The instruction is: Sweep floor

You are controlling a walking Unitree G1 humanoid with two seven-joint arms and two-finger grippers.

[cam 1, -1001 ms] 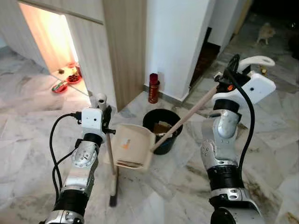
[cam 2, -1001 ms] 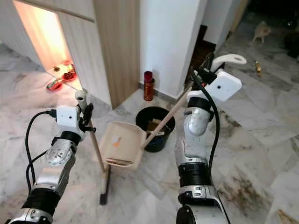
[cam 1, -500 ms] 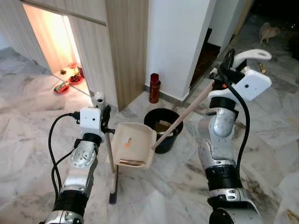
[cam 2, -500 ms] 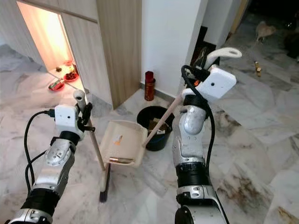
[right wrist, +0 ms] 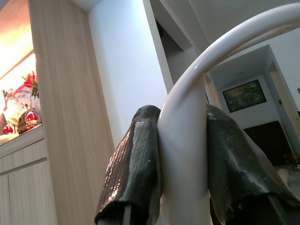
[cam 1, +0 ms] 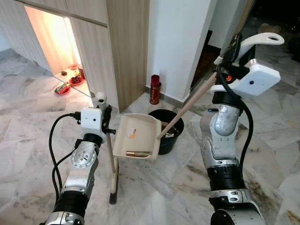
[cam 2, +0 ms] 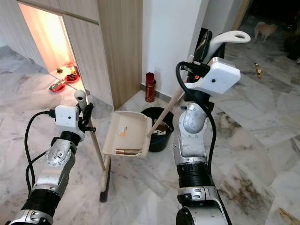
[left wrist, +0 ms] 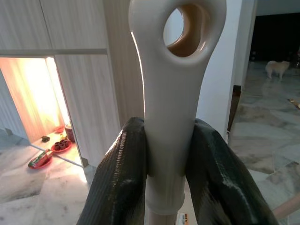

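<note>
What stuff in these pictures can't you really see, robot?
- Inside the black bin: mostly blocked by the dustpan and its handle in the head views.
- The broom head: too thin and dark on the floor to make out bristles.
- The small animal far back: too small to identify.
- The red things by the lit opening: too small to name.

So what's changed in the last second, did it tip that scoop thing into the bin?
The right gripper has raised the dustpan's handle, so the beige dustpan has lifted and tilted steeper beside the black bin. Some debris lies at the pan's lower edge; whether any fell in, I cannot tell. The left gripper still holds the broom upright, its head on the floor. Both jaws stay clamped.
</note>
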